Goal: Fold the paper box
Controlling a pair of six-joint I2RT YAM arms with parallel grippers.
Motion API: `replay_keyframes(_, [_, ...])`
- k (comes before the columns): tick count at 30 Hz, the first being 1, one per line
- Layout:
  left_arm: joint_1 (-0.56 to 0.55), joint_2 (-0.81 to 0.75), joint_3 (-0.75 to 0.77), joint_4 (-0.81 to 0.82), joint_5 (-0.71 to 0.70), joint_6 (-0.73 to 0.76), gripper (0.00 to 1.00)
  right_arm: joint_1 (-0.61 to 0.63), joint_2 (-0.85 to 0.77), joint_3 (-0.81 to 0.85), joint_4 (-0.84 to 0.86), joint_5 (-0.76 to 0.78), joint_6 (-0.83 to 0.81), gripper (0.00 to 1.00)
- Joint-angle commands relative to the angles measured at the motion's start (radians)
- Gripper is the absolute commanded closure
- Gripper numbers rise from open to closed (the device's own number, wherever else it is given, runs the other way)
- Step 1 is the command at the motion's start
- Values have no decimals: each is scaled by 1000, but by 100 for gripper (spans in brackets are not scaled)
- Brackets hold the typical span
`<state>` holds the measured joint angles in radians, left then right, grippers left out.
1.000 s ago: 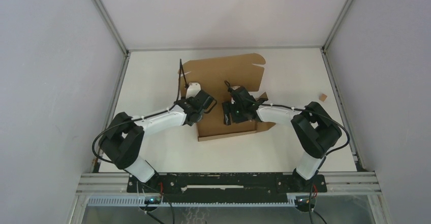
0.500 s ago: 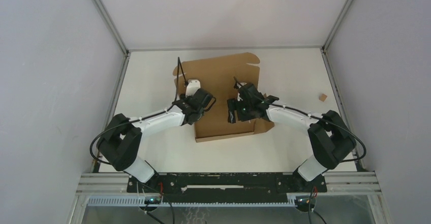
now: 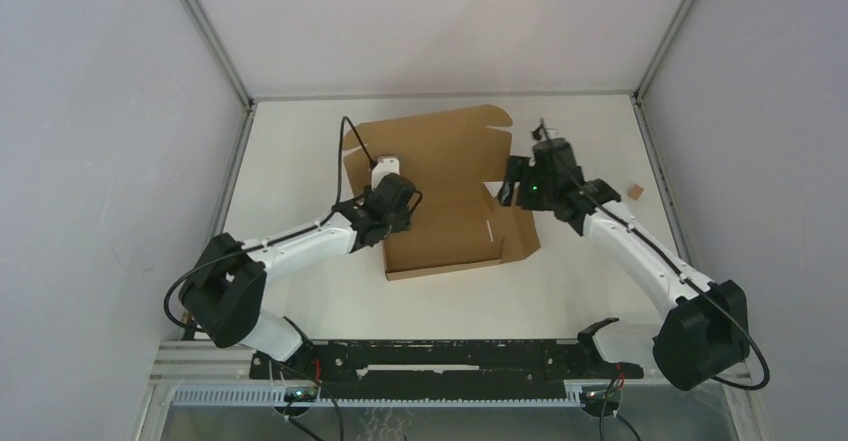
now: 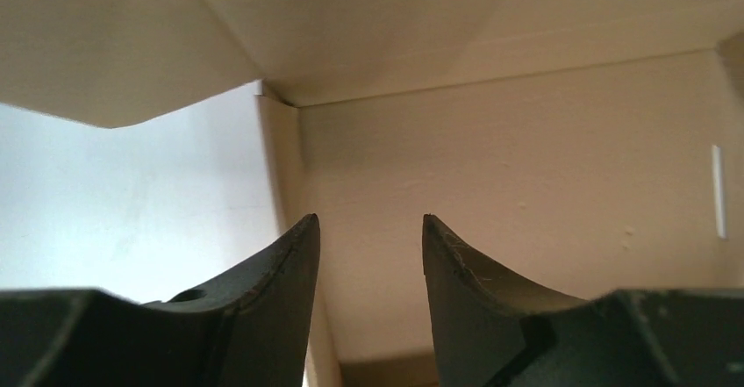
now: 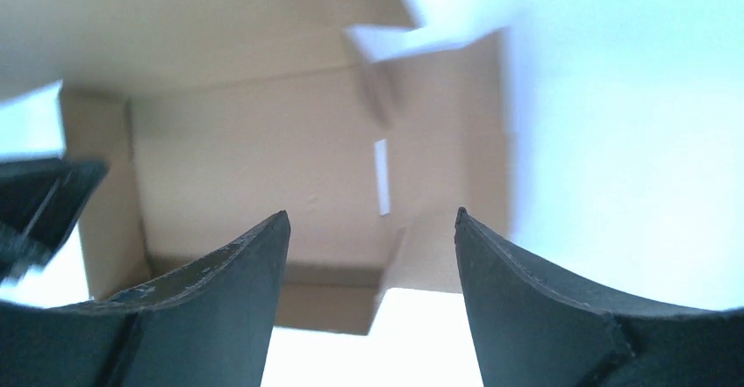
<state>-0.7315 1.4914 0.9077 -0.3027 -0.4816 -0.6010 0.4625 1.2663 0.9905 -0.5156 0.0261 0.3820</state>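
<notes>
— Where's the box?
— Mid-table, partly folded. I see its left and near walls standing, with the big panel flat toward the far side.
— And the jaws?
— On my left gripper they're apart, above the box just inside the left wall, not pinching it. My right gripper hangs over the box's right edge, jaws wide, nothing between them.
</notes>
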Motion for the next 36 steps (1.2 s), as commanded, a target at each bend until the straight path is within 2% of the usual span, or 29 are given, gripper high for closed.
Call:
replay_keyframes(1, [-31, -15, 96, -9, 102, 19, 49, -136, -18, 4, -58, 48, 74, 23])
replay_keyframes(12, [-82, 92, 257, -202, 137, 36, 55, -327, 74, -47, -60, 0, 88, 25])
replay_keyframes(14, [-97, 105, 259, -213, 130, 20, 63, -350, 99, -87, -24, -15, 96, 27])
replay_keyframes(18, [-125, 104, 232, -202, 132, -33, 88, -375, 147, -141, 45, -49, 109, 31])
replay_keyframes(19, [-135, 102, 225, -199, 124, -44, 90, -380, 157, -147, 63, -52, 109, 32])
replay_keyframes(30, [-220, 195, 245, -202, 43, -89, 98, -397, 262, -156, 192, -243, 102, 35])
replay_keyframes(36, [-223, 248, 217, -163, 23, -75, 100, -350, 270, -156, 196, -246, 77, 37])
